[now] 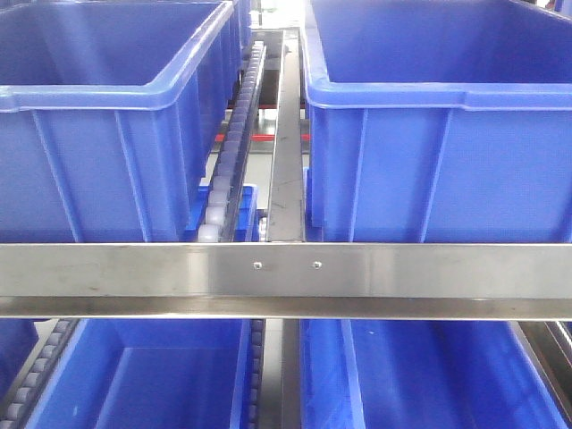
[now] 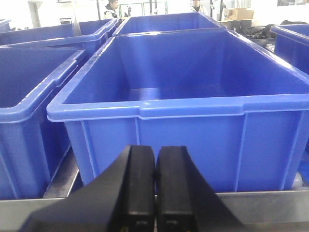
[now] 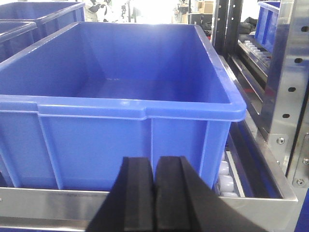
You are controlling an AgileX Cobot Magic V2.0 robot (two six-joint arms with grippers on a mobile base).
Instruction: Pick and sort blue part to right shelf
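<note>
**Both grippers closed at the rack, blue part nowhere in view**

Standing here, what fills the front view is the right shelf: a flat steel front rail running straight across, left to right, with two screws set side by side near its middle. Behind the rail sit two large blue bins on the upper level, one to the left and one to the right, their long sides running away from the rail. Between them a white roller track and a steel divider strip run back in the same direction. Under the rail, three more blue bins show on the lower level, one cut off at the left edge, so at least five are counted in this view.

The blue part is not visible in any of the three views, so I cannot say which way it points or how its long axis lies. What shows of the bin interiors looks bare.

The left gripper hangs just in front of a bin wall, its two black fingers pressed together with nothing between them. The right gripper is the same: two black fingers clenched against each other, gripping nothing, facing another bin above the steel rail. White rollers show just right of that bin.
</note>
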